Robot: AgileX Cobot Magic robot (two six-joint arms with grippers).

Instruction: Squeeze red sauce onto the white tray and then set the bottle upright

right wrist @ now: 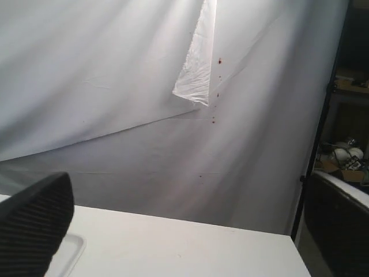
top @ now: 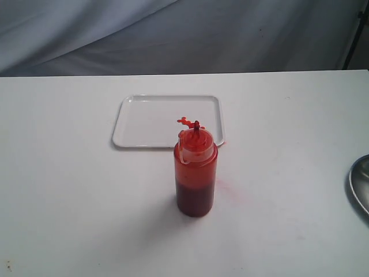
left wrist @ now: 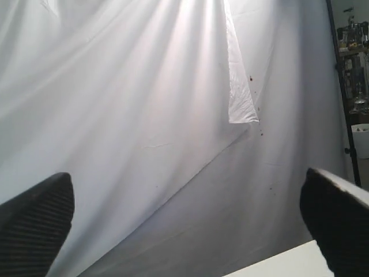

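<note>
The bottle point(top: 196, 176) stands upright on the white table point(top: 86, 219), nearest of all, with nothing touching it. Dark sauce fills its lower part, the wall above is stained orange-red, and the small cap hangs at the side of the domed top. Just to the bottle's right a faint pink smear point(top: 229, 188) marks the tabletop. Well off to the bottle's right, a grey metal dish point(top: 360, 184) is cut by the picture's edge. Directly behind the bottle lies the white tray point(top: 147, 121), its near rim hidden by the bottle's top. A short squiggle of red sauce point(top: 185, 121) sits on the tray just past the nozzle. Beyond hangs a pale cloth point(top: 173, 34). The left gripper point(left wrist: 187, 196) and right gripper point(right wrist: 187, 196) (seen only from the wrists) gape wide, holding nothing.
</note>
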